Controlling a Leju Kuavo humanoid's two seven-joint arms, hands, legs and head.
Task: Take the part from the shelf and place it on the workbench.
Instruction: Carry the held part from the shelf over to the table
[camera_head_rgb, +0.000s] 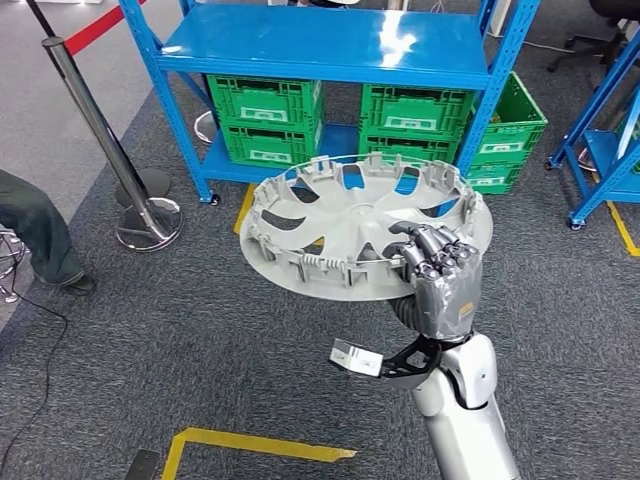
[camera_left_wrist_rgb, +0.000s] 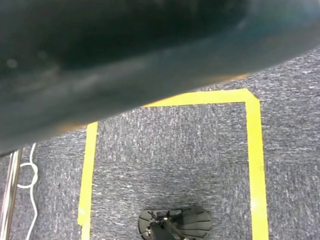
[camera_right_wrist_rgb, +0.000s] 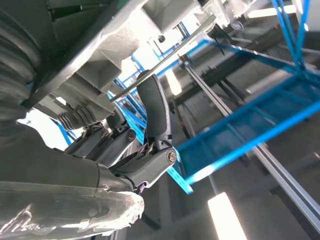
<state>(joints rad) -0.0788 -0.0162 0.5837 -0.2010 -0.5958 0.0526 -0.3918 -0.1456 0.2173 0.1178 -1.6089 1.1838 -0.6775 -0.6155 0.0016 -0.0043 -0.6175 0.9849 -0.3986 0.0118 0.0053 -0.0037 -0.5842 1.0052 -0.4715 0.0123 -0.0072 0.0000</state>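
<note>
Hubcap (camera_head_rgb: 355, 235), grey and spoked, held level above the carpet (camera_head_rgb: 189, 340) in the head view, near the blue shelf (camera_head_rgb: 324, 45) with green crates (camera_head_rgb: 272, 118). Right hand (camera_head_rgb: 438, 275) raised on a bent silver arm, fingers curled over the hubcap's near right rim, gripping it.

Left wrist view: carpet with yellow tape (camera_left_wrist_rgb: 256, 160); left hand's state impossible to tell.

Right wrist view: dark fingers (camera_right_wrist_rgb: 154, 112) pressed against the hubcap's pale underside (camera_right_wrist_rgb: 113, 55).

Wheel cover (camera_head_rgb: 362, 235): in the right hand (camera_head_rgb: 441, 280), before the shelf (camera_head_rgb: 324, 45).
Crates (camera_head_rgb: 275, 120): under the shelf top.
Stanchion (camera_head_rgb: 113, 150): left of the shelf.
</note>
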